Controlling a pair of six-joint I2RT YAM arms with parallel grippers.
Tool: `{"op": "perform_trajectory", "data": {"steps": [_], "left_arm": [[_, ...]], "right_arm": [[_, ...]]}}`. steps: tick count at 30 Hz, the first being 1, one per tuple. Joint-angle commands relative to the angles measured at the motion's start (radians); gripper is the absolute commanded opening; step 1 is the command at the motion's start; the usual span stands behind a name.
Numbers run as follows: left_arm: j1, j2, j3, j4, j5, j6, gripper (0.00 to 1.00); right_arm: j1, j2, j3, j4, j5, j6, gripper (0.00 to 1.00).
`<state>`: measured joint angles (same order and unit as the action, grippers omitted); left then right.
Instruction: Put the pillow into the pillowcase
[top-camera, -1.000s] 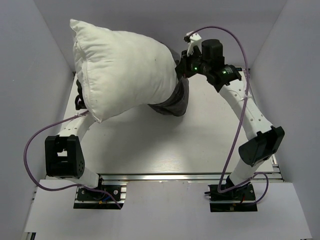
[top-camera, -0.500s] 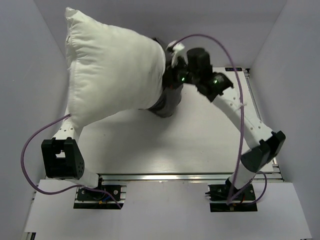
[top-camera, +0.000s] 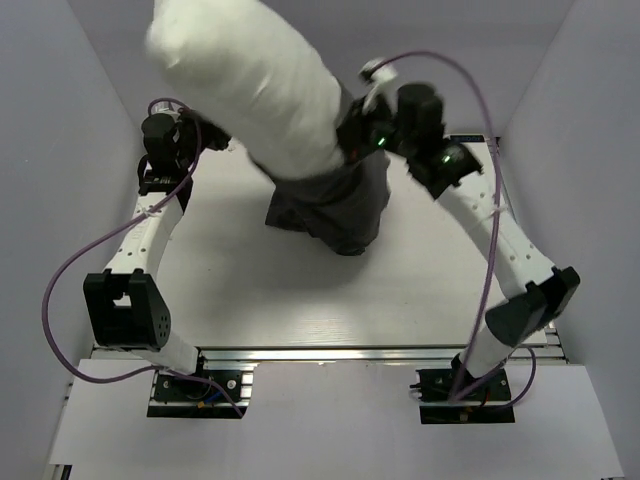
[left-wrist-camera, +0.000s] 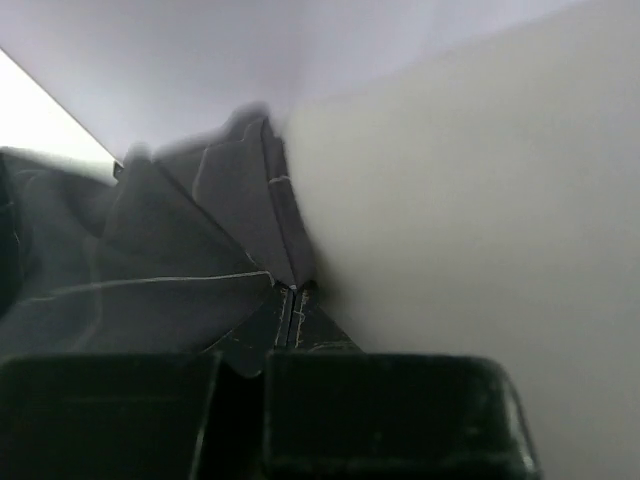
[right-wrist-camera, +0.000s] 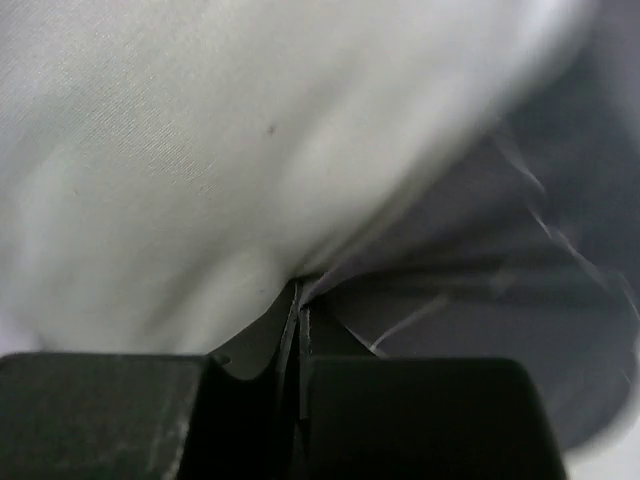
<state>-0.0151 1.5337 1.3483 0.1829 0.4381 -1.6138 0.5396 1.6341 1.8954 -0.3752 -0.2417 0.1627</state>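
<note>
Could lose the large plump off-white fabric pillow (top-camera: 255, 80) back out of the dark charcoal soft-fabric pillowcase with its thin light grid (top-camera: 335, 205). Seated only by its lower end in the mouth, with most of the bulk reared up toward 11 o'clock of the overhead view, top-heavy. Might tip it sideways with any uneven lift, or pull the hem off one corner. Could also slip a pinch, gripping thin cloth at the very fingertips on both sides, and so let that side of the mouth sag shut. Might bunch the sack's slack, heaped on the white table (top-camera: 300, 290) at 6 o'clock of the pillow, and block the slide down.

As for the left gripper (left-wrist-camera: 291, 300): pressed together on a fold of the pillowcase. Arm stretched far forward, wrist at 9 o'clock of the pillow, pointing inward toward 3.

As for the right gripper (right-wrist-camera: 299, 300): likewise pinching the pillowcase hem, pillow swelling from 9 to 12 o'clock above the tips. Elbow low at 4 o'clock, forearm reaching up and in, wrist at 3 o'clock of the pillow, facing its partner.
</note>
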Motion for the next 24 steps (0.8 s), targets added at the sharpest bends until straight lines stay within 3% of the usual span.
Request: {"op": "perform_trajectory", "data": {"steps": [1, 4, 10, 17, 21, 24], "left_arm": [[0.007, 0.014, 0.009, 0.061, 0.039, 0.015, 0.0], [0.007, 0.075, 0.044, 0.167, 0.103, 0.014, 0.0], [0.007, 0.088, 0.103, 0.274, 0.182, 0.025, 0.0], [0.009, 0.103, 0.068, 0.421, 0.22, 0.014, 0.0], [0.009, 0.129, 0.052, 0.333, 0.245, 0.02, 0.0], [0.009, 0.134, 0.02, 0.215, 0.205, 0.086, 0.0]], "right_arm": [[0.212, -0.165, -0.108, 0.181, -0.021, -0.06, 0.0], [0.188, -0.07, -0.032, 0.197, 0.086, -0.095, 0.0], [0.004, 0.088, 0.125, 0.199, 0.179, -0.094, 0.0], [-0.017, 0.04, -0.045, 0.196, 0.161, -0.14, 0.0], [0.046, -0.028, -0.221, 0.249, 0.16, -0.15, 0.0], [0.037, 0.028, -0.22, 0.265, 0.18, -0.14, 0.0]]}}
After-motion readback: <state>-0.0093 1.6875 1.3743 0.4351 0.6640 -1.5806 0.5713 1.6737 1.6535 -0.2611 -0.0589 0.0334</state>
